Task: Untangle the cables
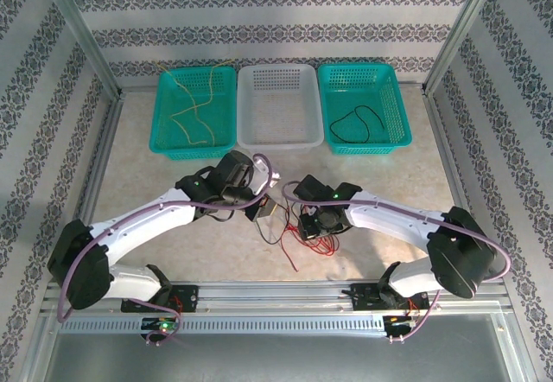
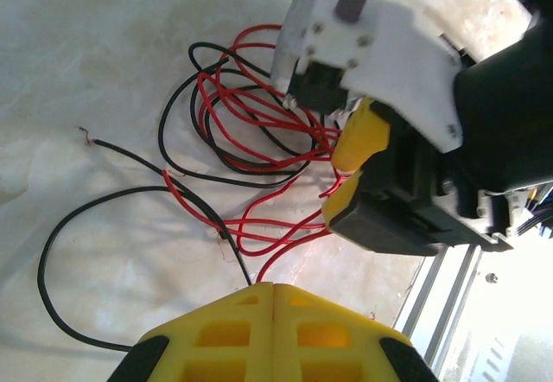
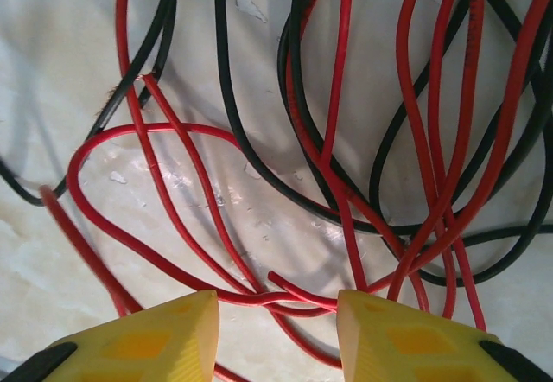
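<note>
A tangle of red and black cables [image 1: 313, 240] lies on the table between my two arms. In the left wrist view the cables [image 2: 251, 131] loop across the table, and one red and one black strand pass out of sight behind the fingertips of my left gripper [image 2: 274, 285], whose yellow fingers are pressed together. My right gripper [image 2: 346, 170] hangs over the tangle's right side. In the right wrist view its fingers stand apart, with red strands [image 3: 259, 297] crossing the gap of the right gripper [image 3: 276, 300] and black strands [image 3: 259, 166] beyond. The grippers [image 1: 263, 213] [image 1: 302, 219] are close together.
Three baskets stand in a row at the back. The left teal one [image 1: 158, 131] holds a yellow cable [image 1: 194, 114], the white one [image 1: 279, 143] is in the middle, and the right teal one [image 1: 399, 131] holds a black cable [image 1: 354, 124]. A metal rail [image 1: 276, 323] runs along the near edge.
</note>
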{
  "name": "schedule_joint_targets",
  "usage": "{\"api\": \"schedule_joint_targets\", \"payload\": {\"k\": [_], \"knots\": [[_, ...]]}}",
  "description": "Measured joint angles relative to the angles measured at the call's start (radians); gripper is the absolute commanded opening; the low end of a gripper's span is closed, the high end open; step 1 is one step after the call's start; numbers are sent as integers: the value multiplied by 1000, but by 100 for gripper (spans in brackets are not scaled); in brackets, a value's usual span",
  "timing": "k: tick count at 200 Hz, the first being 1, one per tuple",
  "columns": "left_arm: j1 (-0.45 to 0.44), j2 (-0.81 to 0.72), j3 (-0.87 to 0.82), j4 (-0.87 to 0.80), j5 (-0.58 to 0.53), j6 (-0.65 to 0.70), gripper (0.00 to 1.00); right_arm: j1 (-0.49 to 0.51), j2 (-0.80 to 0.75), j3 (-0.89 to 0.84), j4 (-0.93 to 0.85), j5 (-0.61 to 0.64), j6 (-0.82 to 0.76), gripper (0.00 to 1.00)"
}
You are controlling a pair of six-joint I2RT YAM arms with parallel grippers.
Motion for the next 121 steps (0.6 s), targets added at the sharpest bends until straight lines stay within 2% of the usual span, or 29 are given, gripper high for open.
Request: {"api": "schedule_joint_targets", "payload": {"k": [41, 72, 93, 121], "knots": [[7, -19, -1, 8, 2, -11, 0, 0, 72, 53, 4, 16, -35, 37], [20, -23, -4, 8, 2, -22, 0, 0, 95, 72, 14, 13, -58, 46], [32, -43, -23, 10, 2, -30, 0, 1, 89, 72, 11, 7, -67, 47], [67, -68, -53, 20, 4, -60, 5, 10, 26, 71, -10, 4, -66, 52]]}}
